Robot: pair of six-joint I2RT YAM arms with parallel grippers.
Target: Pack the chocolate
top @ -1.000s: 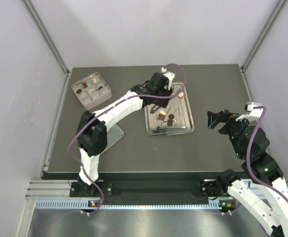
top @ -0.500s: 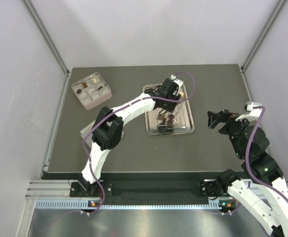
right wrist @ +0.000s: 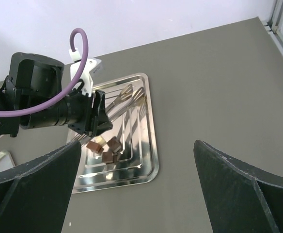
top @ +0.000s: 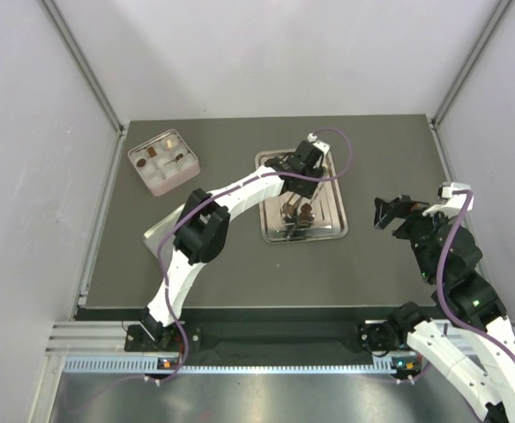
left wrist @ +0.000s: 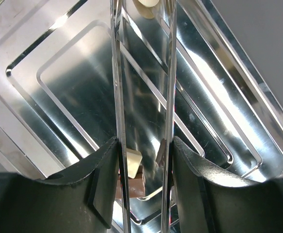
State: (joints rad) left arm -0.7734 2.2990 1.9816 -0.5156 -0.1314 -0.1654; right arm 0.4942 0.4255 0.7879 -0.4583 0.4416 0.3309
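The left claw [left wrist: 144, 148] is clenched on long steel tongs [left wrist: 118, 97]. It has just swung across the shiny rectangular steel tray [top: 330, 211], mid-counter, so one cream chocolate piece [left wrist: 146, 2] now lies between the blades: a pickup looks next. Four more chocolate pieces [right wrist: 107, 156], brown and tan, cluster toward the near edge. One pink compartmented tin [top: 163, 181] sits by the far-left corner. The right claw [top: 379, 213] hangs released.

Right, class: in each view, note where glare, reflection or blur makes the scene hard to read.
Left wrist: the steel tray throws hard glare and mirror reflections around the tongs. Right wrist: its own fingers loom dark and soft, tray sharp. Top external: even light, chocolate tiny.
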